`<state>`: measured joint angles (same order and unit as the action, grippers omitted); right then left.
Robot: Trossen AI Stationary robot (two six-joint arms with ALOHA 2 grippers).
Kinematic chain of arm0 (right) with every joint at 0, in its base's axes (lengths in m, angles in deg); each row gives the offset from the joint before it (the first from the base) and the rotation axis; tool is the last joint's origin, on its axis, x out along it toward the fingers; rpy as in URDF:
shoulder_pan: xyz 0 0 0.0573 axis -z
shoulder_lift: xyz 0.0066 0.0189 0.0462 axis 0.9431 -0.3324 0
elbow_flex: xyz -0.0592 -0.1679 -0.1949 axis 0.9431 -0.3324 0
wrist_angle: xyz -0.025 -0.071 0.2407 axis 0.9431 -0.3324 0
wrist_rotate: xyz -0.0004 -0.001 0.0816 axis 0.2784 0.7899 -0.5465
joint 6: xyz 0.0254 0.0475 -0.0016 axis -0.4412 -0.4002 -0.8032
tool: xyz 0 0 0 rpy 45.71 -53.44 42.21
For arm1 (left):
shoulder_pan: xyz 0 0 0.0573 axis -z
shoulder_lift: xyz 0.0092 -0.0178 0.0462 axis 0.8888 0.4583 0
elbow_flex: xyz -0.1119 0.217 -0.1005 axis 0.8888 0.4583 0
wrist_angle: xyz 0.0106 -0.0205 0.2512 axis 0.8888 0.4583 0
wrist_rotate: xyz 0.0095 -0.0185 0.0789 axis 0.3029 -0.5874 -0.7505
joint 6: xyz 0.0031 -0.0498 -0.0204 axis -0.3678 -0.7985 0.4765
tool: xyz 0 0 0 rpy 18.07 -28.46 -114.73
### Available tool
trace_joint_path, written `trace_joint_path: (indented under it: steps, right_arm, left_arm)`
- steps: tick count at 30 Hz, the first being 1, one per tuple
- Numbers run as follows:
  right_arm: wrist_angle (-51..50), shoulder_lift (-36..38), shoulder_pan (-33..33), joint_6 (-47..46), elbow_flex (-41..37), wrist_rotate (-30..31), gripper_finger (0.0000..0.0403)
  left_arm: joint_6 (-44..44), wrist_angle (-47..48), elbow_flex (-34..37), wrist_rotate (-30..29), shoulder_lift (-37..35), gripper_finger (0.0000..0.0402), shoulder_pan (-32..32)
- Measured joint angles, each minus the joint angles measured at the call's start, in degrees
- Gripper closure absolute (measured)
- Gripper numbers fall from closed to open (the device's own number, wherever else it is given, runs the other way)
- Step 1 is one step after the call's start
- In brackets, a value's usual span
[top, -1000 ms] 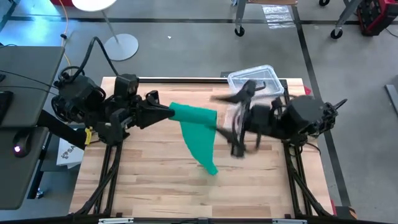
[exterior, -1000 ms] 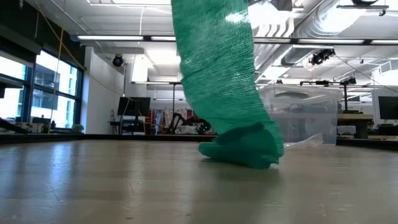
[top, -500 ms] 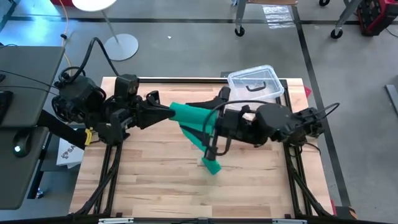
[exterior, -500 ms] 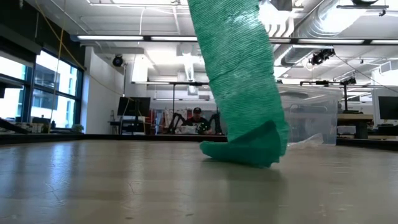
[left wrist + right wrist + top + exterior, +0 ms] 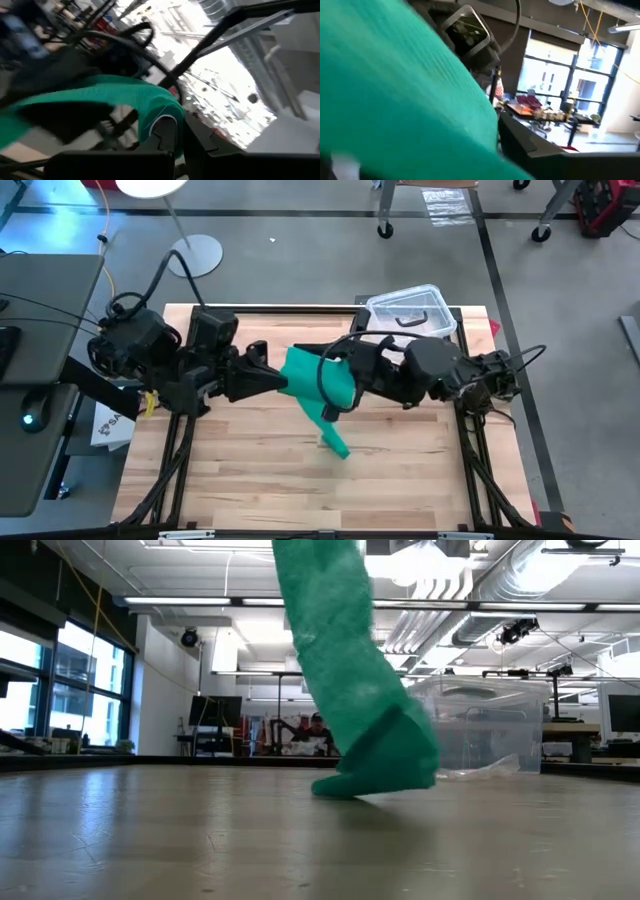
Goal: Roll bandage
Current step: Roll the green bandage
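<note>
Bandage (image 5: pixel 318 385) hangs between the two grippers above the bench (image 5: pixel 250 480): left gripper (image 5: pixel 277 378) clamped on its upper end, right gripper (image 5: pixel 338 385) pinched shut on the strip just beside it, tail drooping below both to touch the wood. Looks light, limp and stretchy, so it should sag and twist rather than hold shape. I'd grip flat across the full width near the end and keep it taut.

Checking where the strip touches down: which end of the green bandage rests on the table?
The free lower end, folded on the table; the upper end of the bandage hangs lifted between both grippers.
</note>
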<state>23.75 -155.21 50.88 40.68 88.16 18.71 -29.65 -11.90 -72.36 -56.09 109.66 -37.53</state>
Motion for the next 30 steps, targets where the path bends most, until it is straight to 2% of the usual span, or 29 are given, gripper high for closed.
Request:
trace_joint_path:
  steps: [8,13,21,26,30]
  right_arm:
    - [-5.2,0.4,0.1,1.4,0.0,1.5,0.0401]
    - [-6.2,1.5,-1.5,4.7,0.0,4.9,0.0402]
    - [-7.9,2.5,-4.9,9.7,0.0,2.4,0.0402]
    - [-6.0,2.5,-6.1,18.5,0.0,7.8,0.0402]
    - [0.4,2.5,-6.1,33.0,0.0,9.2,0.0403]
  left_arm:
    - [0.0,-0.5,0.0,1.0,-0.1,0.0394,2.3]
    - [0.6,2.1,0.0,-0.4,-0.9,0.0394,3.7]
    - [2.6,3.9,0.0,-1.0,-2.1,0.0394,4.2]
    - [0.5,4.5,0.0,3.0,-2.0,0.0394,4.2]
    - [-2.2,7.0,0.0,3.8,-1.4,0.0394,4.2]
